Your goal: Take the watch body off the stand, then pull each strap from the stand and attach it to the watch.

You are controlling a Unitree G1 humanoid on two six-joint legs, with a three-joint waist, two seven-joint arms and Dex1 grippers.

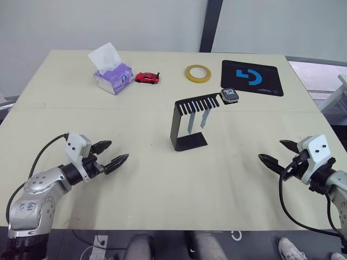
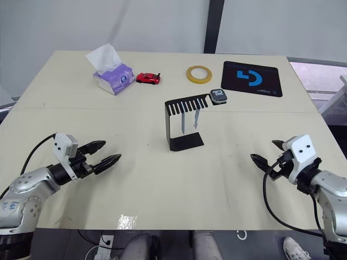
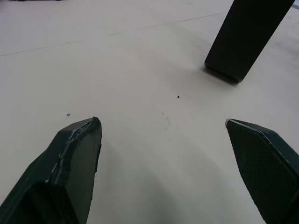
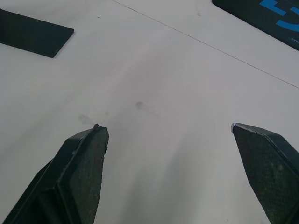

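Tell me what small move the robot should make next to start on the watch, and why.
Probably reach the open right gripper forward toward the small rounded-square watch body with the black screen. It sits at the right end of the black sheet-metal stand, nearer that arm, with both pale blue-grey straps hanging from the comb slots. The left gripper is open and empty too.

Bright, even overhead light gives soft, short shadows beneath the stand [image 1: 188, 122]; a small glare patch marks the table's [image 2: 162, 179] near edge.

Worktop [image 1: 135, 189]: pale, matt, smooth wood-like board. Stand [image 1: 187, 142]: matt black sheet metal. Watch body [image 1: 229, 95]: glossy dark screen, silvery rim. Mouse pad [image 1: 252, 77]: matt black cloth look. Toy car [image 1: 147, 78]: shiny red plastic.
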